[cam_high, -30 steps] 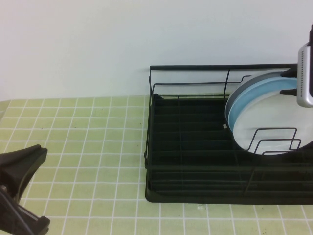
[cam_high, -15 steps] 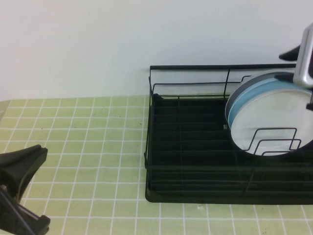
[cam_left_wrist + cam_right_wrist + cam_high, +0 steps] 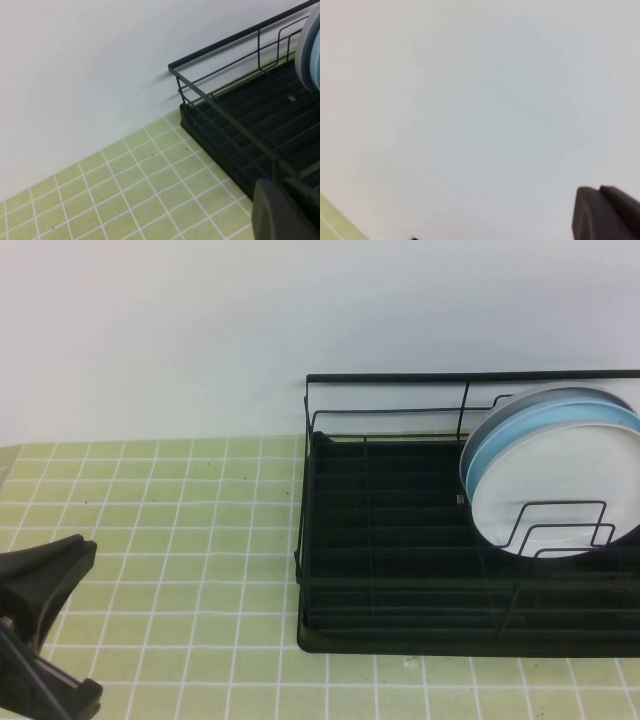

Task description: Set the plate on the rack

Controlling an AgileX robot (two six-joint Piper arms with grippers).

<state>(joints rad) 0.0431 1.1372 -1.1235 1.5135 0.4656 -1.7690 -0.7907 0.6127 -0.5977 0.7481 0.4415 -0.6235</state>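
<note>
The white plate (image 3: 555, 490) stands on edge in the right part of the black wire rack (image 3: 390, 540), leaning against a light blue plate (image 3: 497, 440) behind it, with looped dividers in front. My right gripper is out of the high view; the right wrist view shows it (image 3: 600, 192) shut and empty, facing the white wall. My left gripper (image 3: 45, 590) is held well above the table's front left, shut and empty, far from the rack. The rack (image 3: 240, 130) and the blue plate's edge (image 3: 310, 45) show in the left wrist view beyond the left gripper (image 3: 287, 187).
The rack sits on a green tiled mat (image 3: 160, 540) against a white wall (image 3: 200, 340). The rack's left half holds no dishes. The mat stretches open between the left gripper and the rack.
My right gripper, which was at the top rim of the plates, rose away to the upper right and has left the high view. The plates stay standing in the rack.
</note>
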